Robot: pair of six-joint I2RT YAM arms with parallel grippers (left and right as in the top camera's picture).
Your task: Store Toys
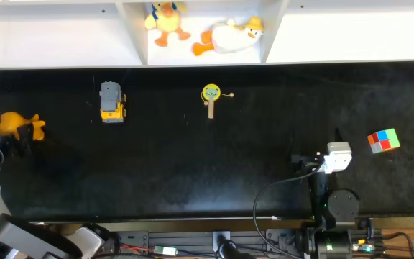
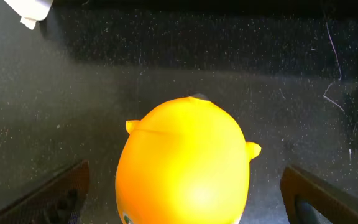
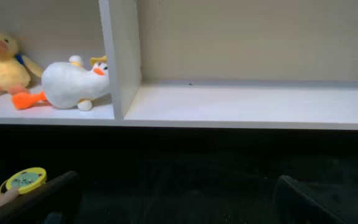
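Orange toy (image 2: 185, 165) at far left of worktop (image 1: 192, 158), left hand (image 2: 186, 196) wide open around it, no grip. Right hand (image 3: 179, 202) lower right, open wide, holding nothing.

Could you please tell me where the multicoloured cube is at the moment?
In the top view, the multicoloured cube lies on the black table at its far right, just right of the right arm and in front of the white shelf's right compartment.
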